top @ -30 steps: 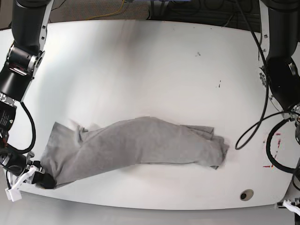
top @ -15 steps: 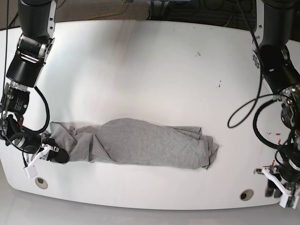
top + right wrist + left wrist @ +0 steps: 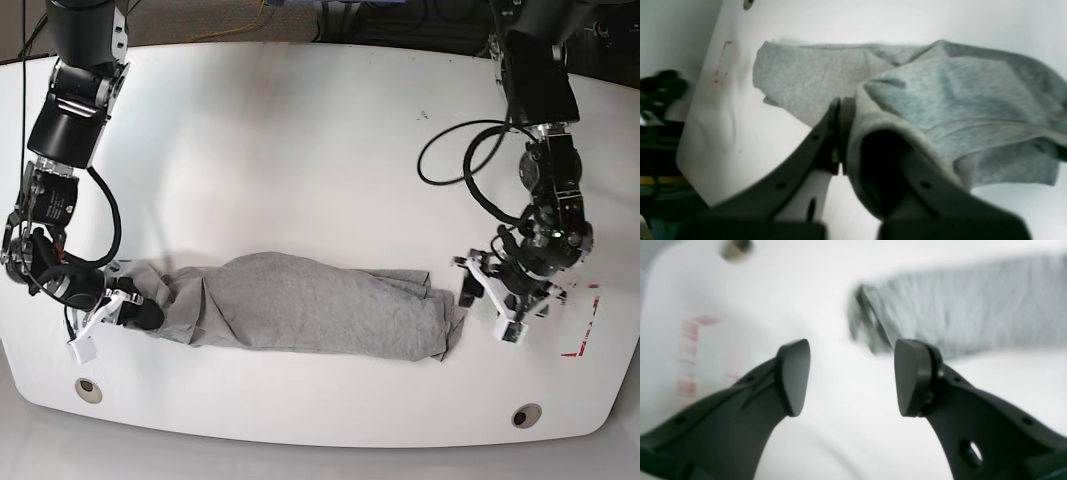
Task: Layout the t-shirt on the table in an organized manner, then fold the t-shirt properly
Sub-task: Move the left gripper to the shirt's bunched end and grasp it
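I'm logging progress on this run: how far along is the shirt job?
Early. The t-shirt lies on the table as a bunched, wrinkled strip, neither spread nor folded. The right gripper grips one end; the left gripper hangs open beside the other end. Spreading flat and all folding remain.

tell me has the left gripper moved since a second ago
Yes. The left gripper has come in from the table's front-right corner, up past the red dashed mark, and now hangs open beside the t-shirt's right end.
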